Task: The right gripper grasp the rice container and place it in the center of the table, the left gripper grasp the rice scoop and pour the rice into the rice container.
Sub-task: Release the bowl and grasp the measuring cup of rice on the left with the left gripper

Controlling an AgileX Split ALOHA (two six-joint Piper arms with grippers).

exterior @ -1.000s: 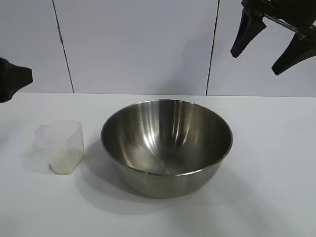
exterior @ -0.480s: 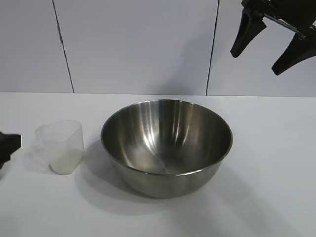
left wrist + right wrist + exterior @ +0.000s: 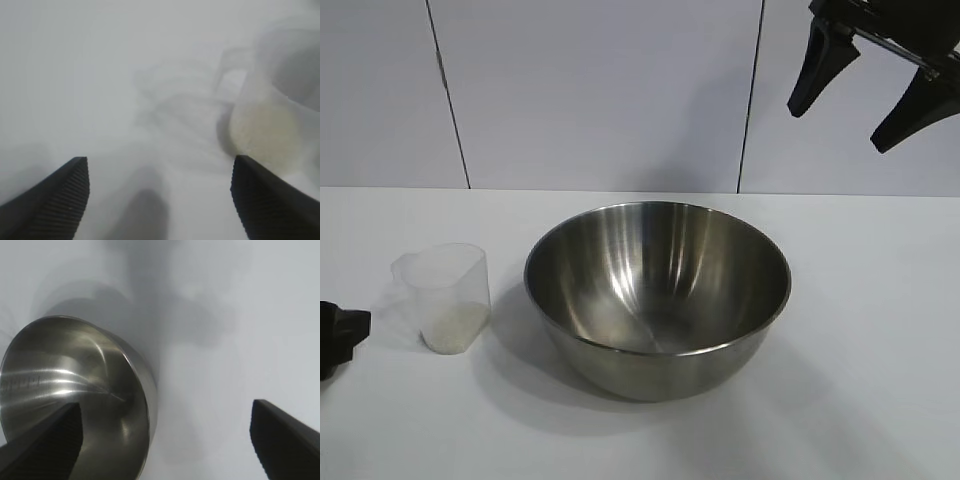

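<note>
The white worktop [image 3: 880, 330] bore the rice container [image 3: 658, 298] and rice scoop [image 3: 442, 297]; the left claw [image 3: 157, 200] and right claw [image 3: 860, 95] gaped empty.

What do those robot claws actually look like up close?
Both are matte black. The right gripper has two long tapered fingers hanging from a flat crossbar with a thin metal rod. The left gripper has fingers with fine ribbed inner faces.

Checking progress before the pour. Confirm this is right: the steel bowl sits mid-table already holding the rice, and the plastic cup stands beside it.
Not quite. The bowl is empty in the exterior view; the rice sits in the cup beside it.
</note>
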